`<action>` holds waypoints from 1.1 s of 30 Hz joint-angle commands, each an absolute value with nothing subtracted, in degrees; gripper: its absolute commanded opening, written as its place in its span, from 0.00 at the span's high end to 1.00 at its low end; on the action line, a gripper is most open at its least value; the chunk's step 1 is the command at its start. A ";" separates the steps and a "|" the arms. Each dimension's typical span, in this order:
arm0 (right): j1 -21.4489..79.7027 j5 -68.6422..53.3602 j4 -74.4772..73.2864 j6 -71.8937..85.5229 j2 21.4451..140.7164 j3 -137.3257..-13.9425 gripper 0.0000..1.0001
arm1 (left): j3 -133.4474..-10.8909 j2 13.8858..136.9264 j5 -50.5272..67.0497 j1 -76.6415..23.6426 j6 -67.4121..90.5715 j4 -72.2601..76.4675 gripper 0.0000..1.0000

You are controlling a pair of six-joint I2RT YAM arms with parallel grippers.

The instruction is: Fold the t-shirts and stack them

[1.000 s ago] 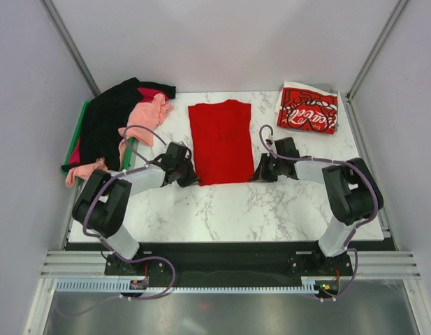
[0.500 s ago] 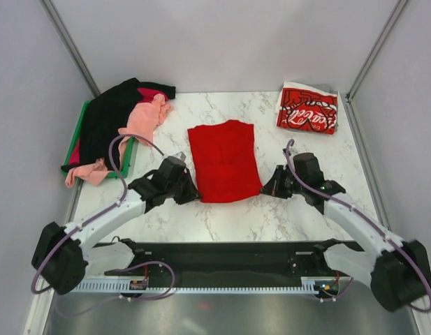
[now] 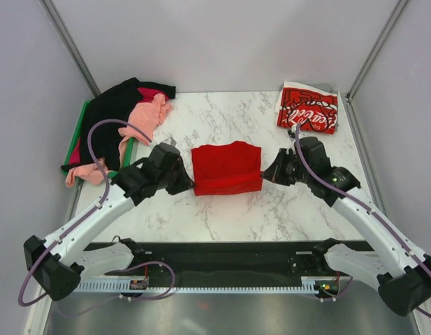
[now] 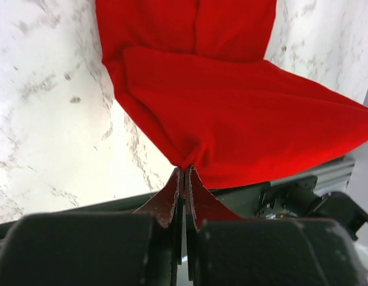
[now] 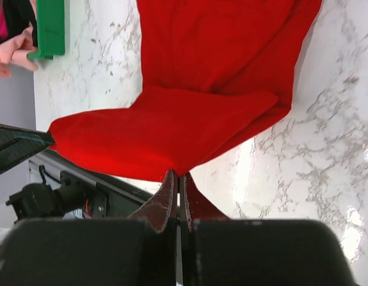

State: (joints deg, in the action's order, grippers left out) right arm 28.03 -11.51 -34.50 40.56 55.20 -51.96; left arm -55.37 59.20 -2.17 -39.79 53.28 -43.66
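Note:
The plain bright red t-shirt [image 3: 225,167] lies at the table's middle, its near hem lifted above the near part. My left gripper [image 3: 190,183] is shut on the hem's left corner [image 4: 185,159]. My right gripper [image 3: 266,174] is shut on the right corner [image 5: 179,168]. The raised cloth sags between them above the flat part [image 4: 189,24] on the marble. A folded red t-shirt with white Coca-Cola script [image 3: 308,109] rests at the far right corner. Black [image 3: 107,118], salmon-pink [image 3: 147,115] and magenta [image 3: 149,93] t-shirts are heaped at the far left.
A green plastic tray [image 3: 78,129] holds the heap at the left edge; it also shows in the right wrist view as the green tray [image 5: 50,27]. Grey walls close in the table on three sides. The black mounting rail [image 3: 222,255] runs along the near edge.
Both grippers have lifted the red shirt's near hem and drawn it toward the near side, so the shirt now looks half as long. Both arms have swung their elbows out past the near edge.

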 commanded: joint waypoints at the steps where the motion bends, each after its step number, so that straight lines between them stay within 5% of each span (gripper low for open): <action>1: 28.13 -4.58 -37.35 36.05 59.74 -59.48 1.00 | -61.68 63.36 -5.54 -36.58 49.49 -46.84 0.98; 33: 17.93 -7.47 -26.11 24.61 103.61 -83.22 1.00 | -95.43 110.90 1.23 -18.90 35.07 -42.36 0.98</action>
State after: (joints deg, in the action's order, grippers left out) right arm 19.35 -7.90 -28.73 26.50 101.27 -78.83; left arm -90.43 108.68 1.67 -20.75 39.16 -43.18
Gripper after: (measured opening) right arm 0.010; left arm 0.028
